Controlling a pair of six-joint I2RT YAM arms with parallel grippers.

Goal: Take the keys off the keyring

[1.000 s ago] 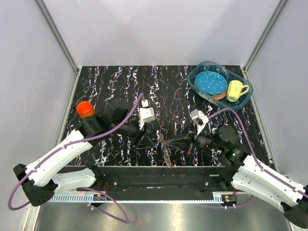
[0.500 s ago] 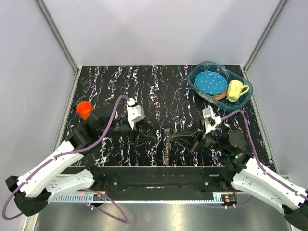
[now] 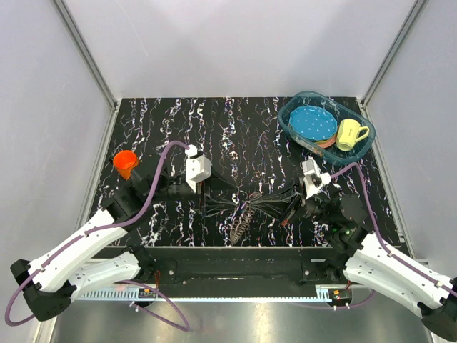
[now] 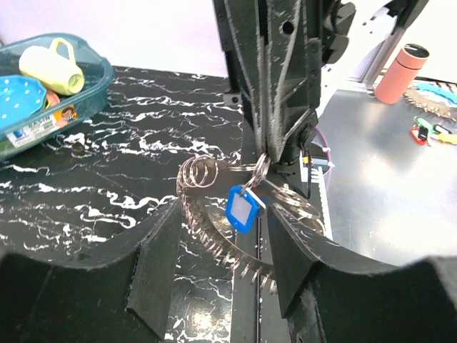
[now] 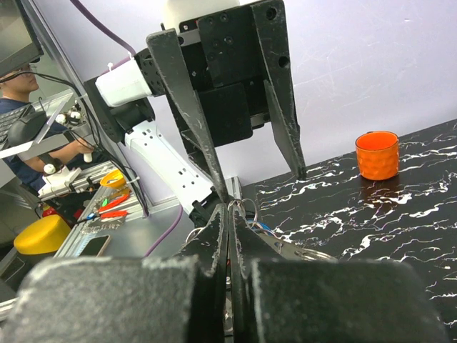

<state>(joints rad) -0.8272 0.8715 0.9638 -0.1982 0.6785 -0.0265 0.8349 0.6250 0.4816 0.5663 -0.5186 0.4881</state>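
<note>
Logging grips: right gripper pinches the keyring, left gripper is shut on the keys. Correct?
No: the left gripper is open, its fingers apart either side of the keys, as the left wrist view shows. The right gripper does pinch the keyring.

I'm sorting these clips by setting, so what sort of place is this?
Probably a robotics lab test cell: a marbled black table enclosed by plain grey panels, the left arm and right arm bolted at its near edge, and a person at a monitor nearby.
</note>
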